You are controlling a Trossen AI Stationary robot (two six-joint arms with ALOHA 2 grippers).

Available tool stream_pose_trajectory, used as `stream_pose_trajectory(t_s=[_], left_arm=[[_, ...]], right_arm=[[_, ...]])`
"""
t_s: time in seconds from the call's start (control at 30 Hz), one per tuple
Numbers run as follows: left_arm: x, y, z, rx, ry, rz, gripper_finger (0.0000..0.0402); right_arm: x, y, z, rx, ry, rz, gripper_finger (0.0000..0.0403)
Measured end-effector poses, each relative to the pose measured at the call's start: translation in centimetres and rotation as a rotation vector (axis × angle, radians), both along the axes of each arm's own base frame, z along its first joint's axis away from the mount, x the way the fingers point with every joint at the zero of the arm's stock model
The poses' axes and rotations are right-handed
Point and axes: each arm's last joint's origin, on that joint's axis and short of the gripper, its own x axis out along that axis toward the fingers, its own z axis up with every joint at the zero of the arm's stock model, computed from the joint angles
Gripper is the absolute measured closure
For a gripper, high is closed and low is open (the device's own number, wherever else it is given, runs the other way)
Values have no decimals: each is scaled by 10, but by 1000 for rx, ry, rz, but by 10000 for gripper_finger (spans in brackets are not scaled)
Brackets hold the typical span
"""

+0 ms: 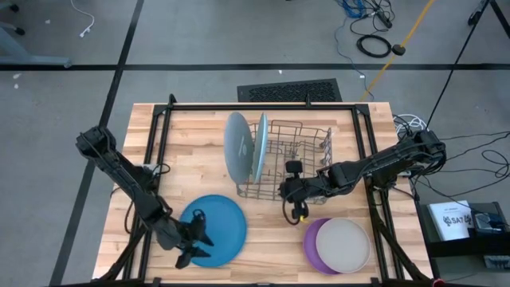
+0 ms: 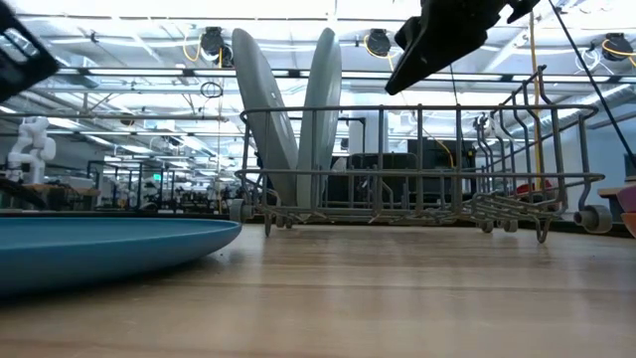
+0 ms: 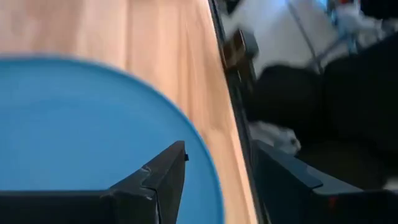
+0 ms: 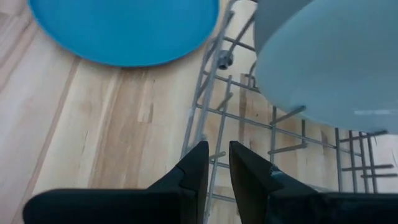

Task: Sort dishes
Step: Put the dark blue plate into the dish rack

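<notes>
The blue plate (image 1: 215, 227) lies flat on the bench (image 1: 199, 135) near its front edge, looks light, stiff and slick, so I'd grab the thin rim; left hand (image 1: 194, 239) sits released over that rim, holding nothing; right hand (image 1: 296, 209) hangs nearly clenched and empty by the rack (image 1: 299, 155).

The high view looked straight down from above, covering the whole surface (image 1: 263, 231) and surrounding floor. The low view sat at surface height, facing level across toward the room, close to the blue plate (image 2: 99, 249). Each wrist view looked past its own fingers, close to the surface. All four shared the blue plate; three showed the wire rack (image 1: 291, 159).
</notes>
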Motion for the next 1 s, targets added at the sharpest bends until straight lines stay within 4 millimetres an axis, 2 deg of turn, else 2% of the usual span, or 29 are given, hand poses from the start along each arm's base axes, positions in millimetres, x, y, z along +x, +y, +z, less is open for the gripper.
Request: stream_pose_trajectory(t_s=[0.27,0.63,0.77,1.0], left_arm=[[15,-31,4,172,226,-78,217],[43,-81,-23,340,370,-94,217],[51,-91,-35,367,391,-70,217],[56,-95,-54,448,489,47,217]], right_arm=[[0,0,0,36,-7,-43,344],[0,1,1,31,-14,-34,344],[1,1,1,26,-14,-29,344],[3,2,3,16,-51,-4,344]])
